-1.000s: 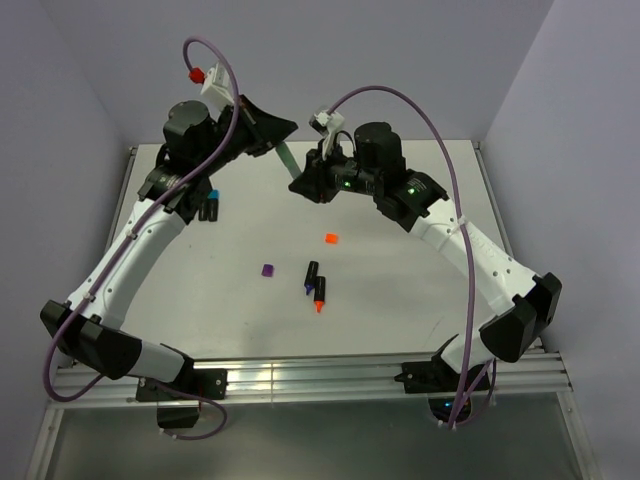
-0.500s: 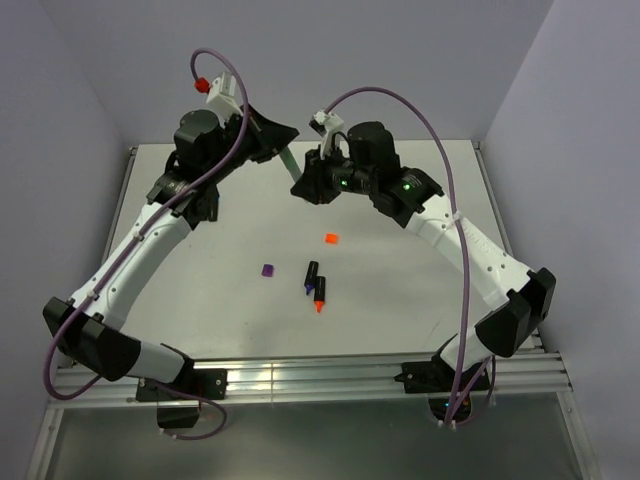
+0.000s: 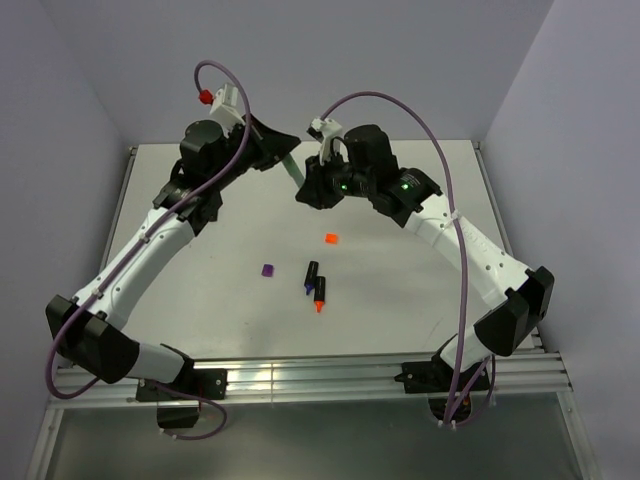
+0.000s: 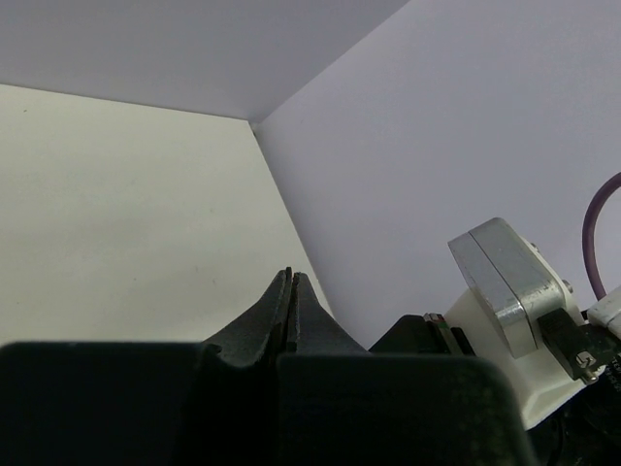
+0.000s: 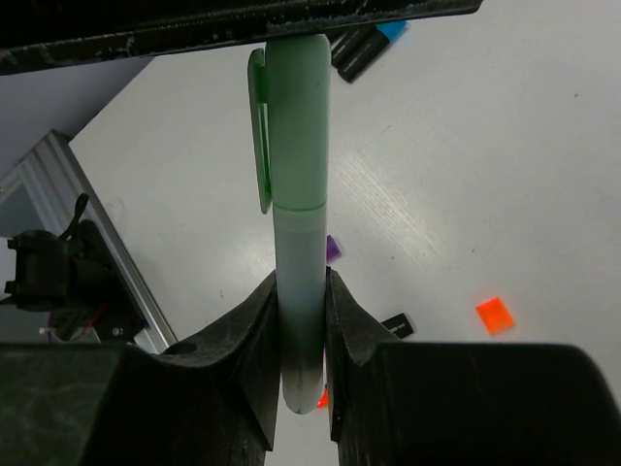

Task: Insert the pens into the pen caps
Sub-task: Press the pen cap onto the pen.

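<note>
- Right wrist view is showing the green pen (image 5: 294, 320), its green cap (image 5: 296, 126) already on, being pinched at the barrel by the right gripper (image 5: 301, 296).
- It is looking light, stiff and smooth, so likely slipping; holding mid-barrel, below the cap, is suiting it best.
- The left gripper (image 4: 290, 291), fingers pressed together on nothing, is sitting at the cap's twelve o'clock end.
- Two uncapped pens (image 3: 315, 282) are lying on the table toward six o'clock, an orange cap (image 3: 331, 238) near them.

Green pen (image 5: 296, 223) — cap end hidden behind dark bar (image 5: 194, 24); blue pen (image 5: 361, 50) perhaps half-covered.
</note>
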Motion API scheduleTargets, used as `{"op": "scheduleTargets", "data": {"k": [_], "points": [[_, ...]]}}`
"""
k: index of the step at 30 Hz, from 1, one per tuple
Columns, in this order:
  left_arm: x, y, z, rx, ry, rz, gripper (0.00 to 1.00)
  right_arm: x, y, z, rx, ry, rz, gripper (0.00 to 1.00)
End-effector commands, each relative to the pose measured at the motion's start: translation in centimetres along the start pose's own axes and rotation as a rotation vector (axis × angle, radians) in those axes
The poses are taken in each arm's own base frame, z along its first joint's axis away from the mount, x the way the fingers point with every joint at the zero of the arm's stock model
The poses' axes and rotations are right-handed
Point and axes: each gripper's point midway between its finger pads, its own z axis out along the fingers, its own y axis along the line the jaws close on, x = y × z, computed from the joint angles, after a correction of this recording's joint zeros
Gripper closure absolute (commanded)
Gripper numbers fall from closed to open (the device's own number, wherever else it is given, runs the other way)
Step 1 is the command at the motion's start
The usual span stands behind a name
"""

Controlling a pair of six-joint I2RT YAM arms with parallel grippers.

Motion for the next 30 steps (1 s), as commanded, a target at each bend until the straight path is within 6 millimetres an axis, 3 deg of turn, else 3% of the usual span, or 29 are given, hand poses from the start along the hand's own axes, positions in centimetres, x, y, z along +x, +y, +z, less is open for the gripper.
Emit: {"op": "scheduleTargets", "data": {"k": [1,13,16,20,21,26,30], "points": [[5.0,-1.5,-1.0,0.066,0.181,-0.069,1.0,-8.0,1.7,-1.8,-0.019,-0.269,-0.135,1.0],[7.8,-2.9,-1.3,0.124,0.259,-0.125,1.0,-9.2,1.0,-1.5,0.024,-0.309,-0.152,1.0],[5.7,-3.5,-1.2,0.159,0.21,-0.092,0.99,-8.5,1.0,-1.5,0.017,-0.296,-0.15,1.0],[1.1,-5.9,-1.1,0.248,0.106,-0.003,1.0,-6.8,0.8,-1.0,0.007,-0.258,-0.148,1.0],[-0.6,-7.4,-1.3,0.282,0.07,0.05,0.99,-6.4,0.9,-0.9,-0.001,-0.249,-0.148,1.0],[-5.1,-11.1,-1.9,0.347,-0.037,0.189,0.92,-4.9,1.0,-0.8,-0.019,-0.221,-0.137,1.0],[-7.2,-11.4,-2.3,0.361,-0.087,0.31,0.87,-4.5,1.2,-1.0,-0.026,-0.214,-0.136,1.0]]}}
